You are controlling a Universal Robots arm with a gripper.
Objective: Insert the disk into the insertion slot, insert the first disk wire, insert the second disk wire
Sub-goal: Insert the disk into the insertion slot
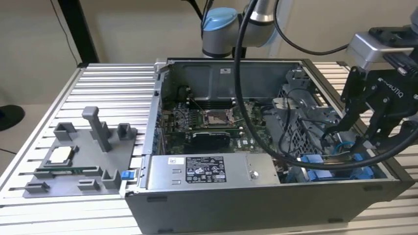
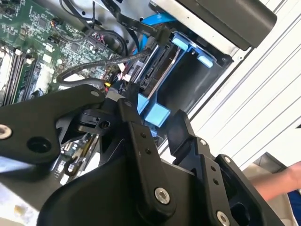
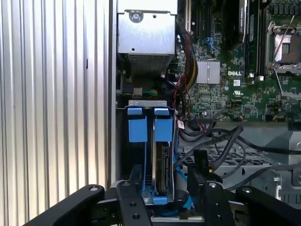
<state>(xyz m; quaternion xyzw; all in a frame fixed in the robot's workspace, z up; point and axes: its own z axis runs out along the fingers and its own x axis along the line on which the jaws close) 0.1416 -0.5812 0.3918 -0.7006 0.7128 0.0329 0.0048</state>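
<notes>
A: In the first wrist view, how much of the disk (image 3: 162, 157) shows?
B: Its thin edge; the near end hides behind the gripper (image 3: 168, 178).
A: And in the second wrist view?
B: Its thin edge again, in the blue frame

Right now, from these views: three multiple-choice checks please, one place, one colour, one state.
1. In the exterior view, the gripper hangs over which end of the computer case? A left; B middle; C right.
2. The colour of the frame on the disk? A red; B blue; C green.
3. The computer case is: A shut; B open; C wrapped.
Answers: C, it sits at that view's far right; B, the frame's tabs show blue in the first wrist view; B, the motherboard lies exposed.
</notes>
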